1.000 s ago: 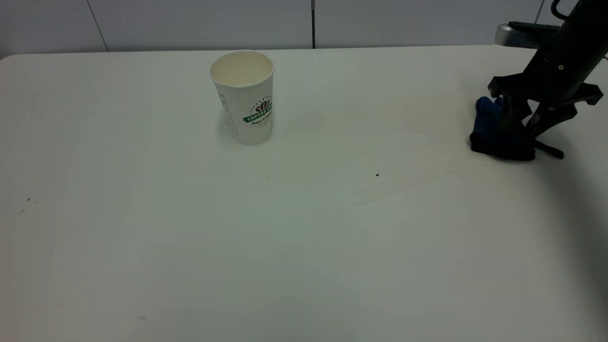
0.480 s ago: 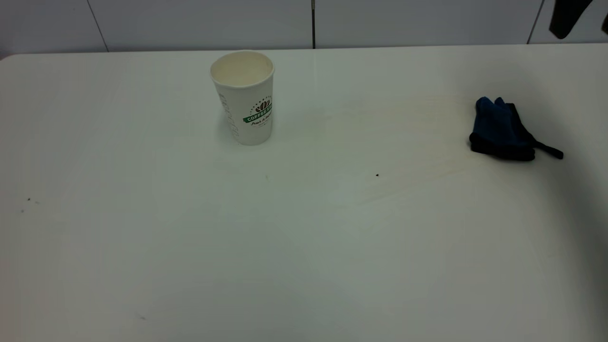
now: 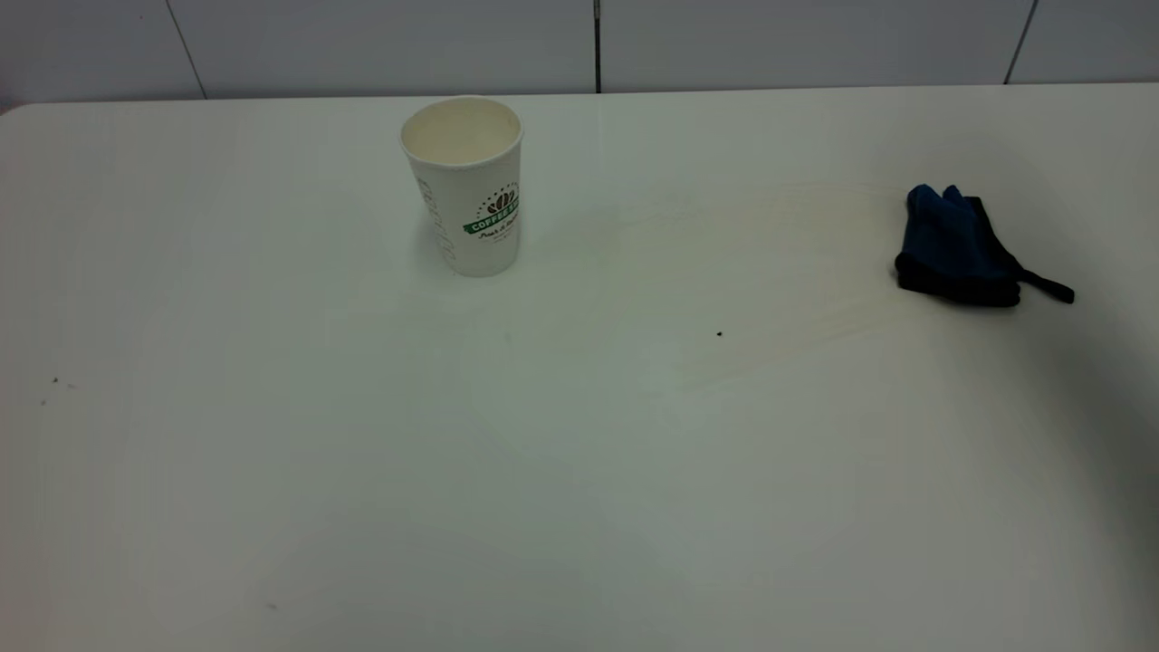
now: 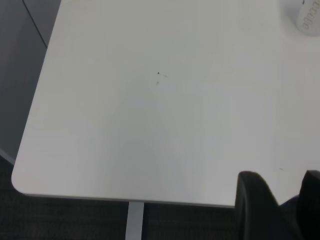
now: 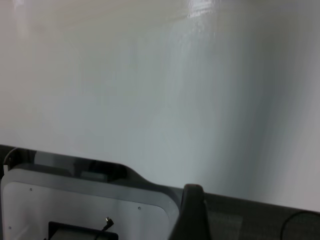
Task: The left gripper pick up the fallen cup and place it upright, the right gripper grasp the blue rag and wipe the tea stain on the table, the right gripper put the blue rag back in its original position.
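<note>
Though standing upright now, the cup (image 3: 464, 184) looks light and thin-walled, easily crushed or tipped; best held lightly around mid-body, never by the rim. Well to the right of the cup, the blue rag (image 3: 955, 249) lies in a soft crumpled heap, limp and simple to pinch at its raised folds, strap tail trailing away from the cup. Between cup and rag, only faint tan streaks (image 3: 770, 272) on the table (image 3: 543, 498), likely the tea stain wiped thin, though too pale to be sure. Plenty of open room around the cup on every side; far edge just behind it. Left gripper (image 4: 280, 207) parked at the table's near edge, far from the cup, fingers parted with nothing between. Right gripper (image 5: 194, 212) off the table beyond its edge, with only one finger visible, so cannot tell its state.
</note>
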